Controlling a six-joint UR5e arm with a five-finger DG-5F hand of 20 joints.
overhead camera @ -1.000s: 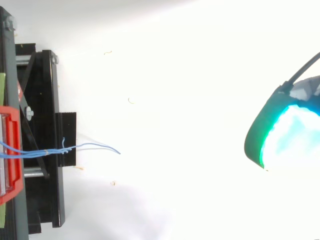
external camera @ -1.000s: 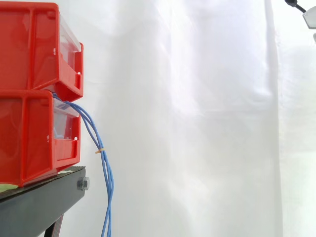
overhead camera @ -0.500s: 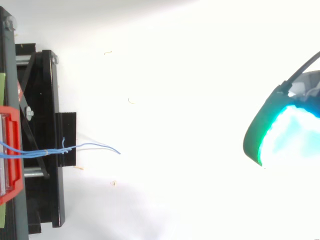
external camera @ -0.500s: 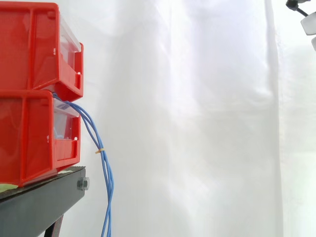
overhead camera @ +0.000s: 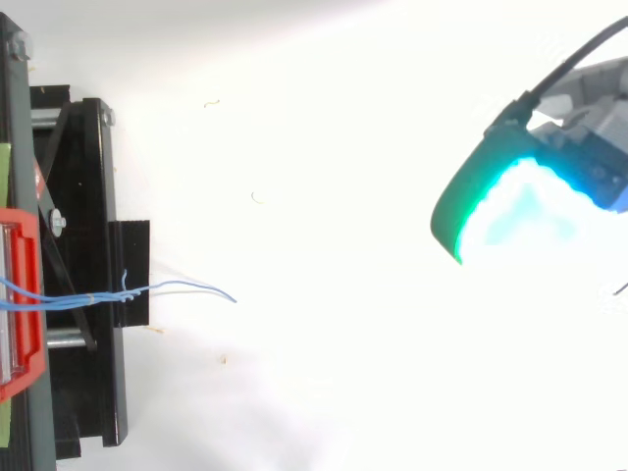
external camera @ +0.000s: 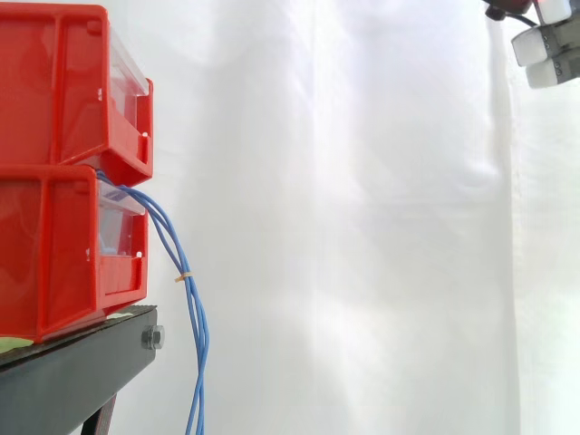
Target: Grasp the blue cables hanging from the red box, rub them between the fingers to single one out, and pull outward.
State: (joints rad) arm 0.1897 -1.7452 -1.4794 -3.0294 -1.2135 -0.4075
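Several thin blue cables (external camera: 186, 281) come out between the two stacked red bins (external camera: 54, 91) and hang down past the stand's edge, bound by a small yellow tie (external camera: 184, 276). In the top view the cables (overhead camera: 177, 287) run right from the red bin (overhead camera: 20, 294) and end in loose tips. My hand (external camera: 544, 45) is at the upper right corner of the side view, high above and far right of the cables. From above, the hand (overhead camera: 510, 206) glows cyan with a green rim, well apart from the cable tips.
The bins rest on a black stand (external camera: 72, 372) with a bolt at its front edge. A white curtain (external camera: 362, 227) hangs behind. Wide free room lies between the cables and my hand. Small specks lie on the white floor (overhead camera: 294, 147).
My hand has moved left, toward the bins, and shows further into the side view's top right corner. The cables and bins have not moved.
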